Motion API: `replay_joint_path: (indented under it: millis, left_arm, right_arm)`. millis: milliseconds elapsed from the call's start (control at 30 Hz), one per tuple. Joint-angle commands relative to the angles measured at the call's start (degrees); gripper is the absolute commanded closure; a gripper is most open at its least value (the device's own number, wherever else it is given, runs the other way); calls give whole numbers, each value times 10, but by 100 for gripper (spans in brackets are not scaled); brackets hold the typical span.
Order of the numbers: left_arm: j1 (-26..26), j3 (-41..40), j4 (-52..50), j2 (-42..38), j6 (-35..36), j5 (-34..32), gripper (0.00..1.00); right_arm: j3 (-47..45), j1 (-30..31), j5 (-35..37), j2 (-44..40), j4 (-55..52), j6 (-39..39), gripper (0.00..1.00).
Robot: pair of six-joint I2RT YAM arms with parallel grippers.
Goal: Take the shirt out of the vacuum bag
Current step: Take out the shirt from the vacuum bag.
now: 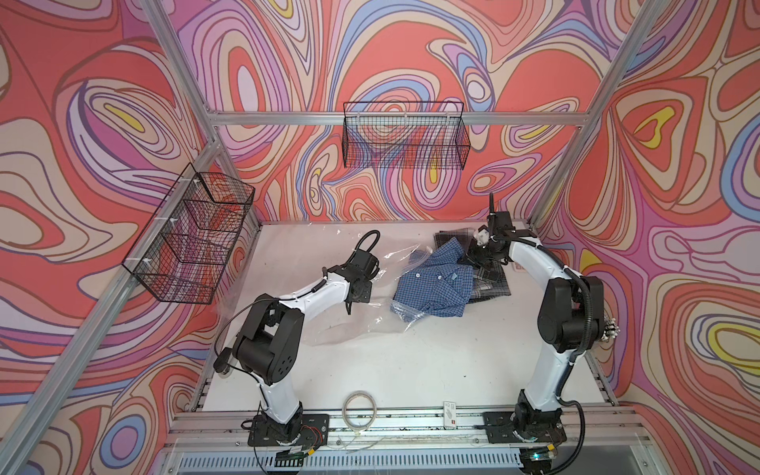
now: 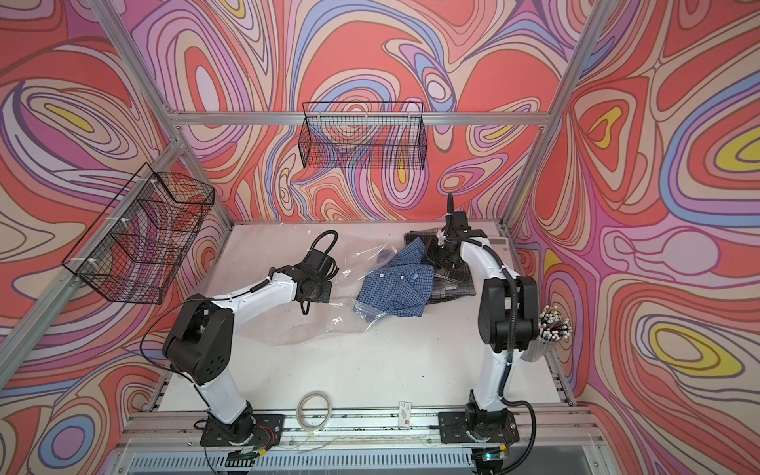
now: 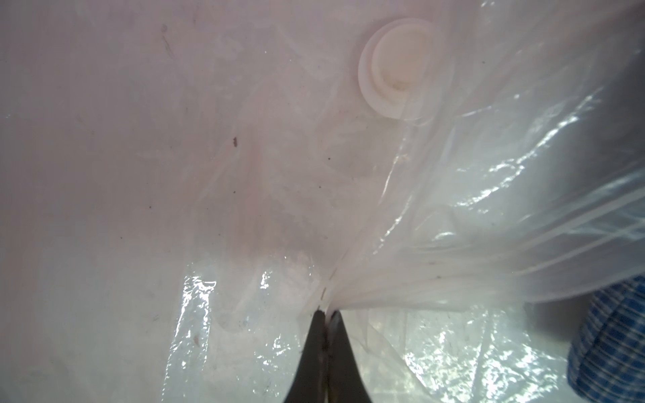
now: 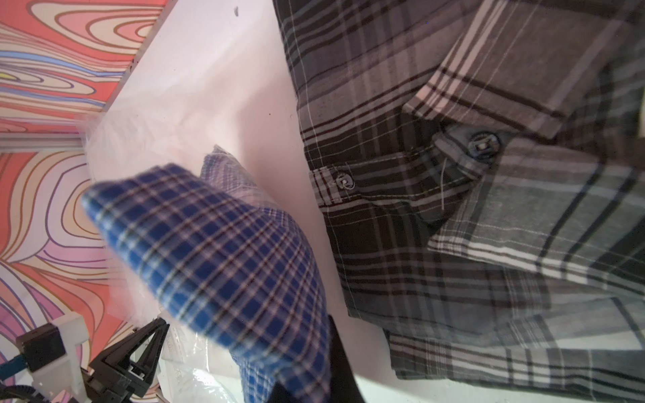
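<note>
The clear vacuum bag (image 1: 362,325) (image 2: 325,325) lies crumpled on the white table, left of centre. Its round white valve (image 3: 394,69) shows in the left wrist view. My left gripper (image 1: 349,310) (image 3: 326,310) is shut on a gathered fold of the bag's plastic (image 3: 488,174). The blue plaid shirt (image 1: 432,288) (image 2: 395,288) lies partly out of the bag's mouth, with plastic still over its near left corner. My right gripper (image 1: 473,259) (image 4: 307,349) is shut on a lifted far corner of the shirt (image 4: 227,251), whose cloth hides one finger.
A grey plaid shirt (image 1: 489,279) (image 4: 488,209) lies flat under and beside the right gripper. Two wire baskets (image 1: 405,135) (image 1: 193,238) hang on the frame. A tape roll (image 1: 360,405) and a small card (image 1: 450,412) sit at the front edge. A cup of pens (image 2: 551,333) stands at the right.
</note>
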Motion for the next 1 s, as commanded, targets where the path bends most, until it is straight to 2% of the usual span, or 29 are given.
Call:
replay_joint_path:
  millis: [0,167,400,500,700,800,967]
  left_arm:
    - [2,14,-18,4,4,0,100]
    - [-42,25,-7,-1,32,-30,96]
    - [-107,1,30,8,49,-50,91]
    - [-125,0,30,23,51,-59,89]
    - [-128,-18,42,41,52,-64,85]
    - [-128,-22,47,48,52,-63,79]
    - [-128,0,32,21,51,-54,59]
  right_arm:
    - [1,10,20,17,59,54,100]
    - [28,19,24,55,113,131,100]
    - [133,30,15,98,90,174,100]
    - [174,35,18,113,61,164,100]
    - [207,35,36,123,-1,120,100]
    - [207,32,60,120,-16,102,100]
    - [201,28,62,128,-2,105,100]
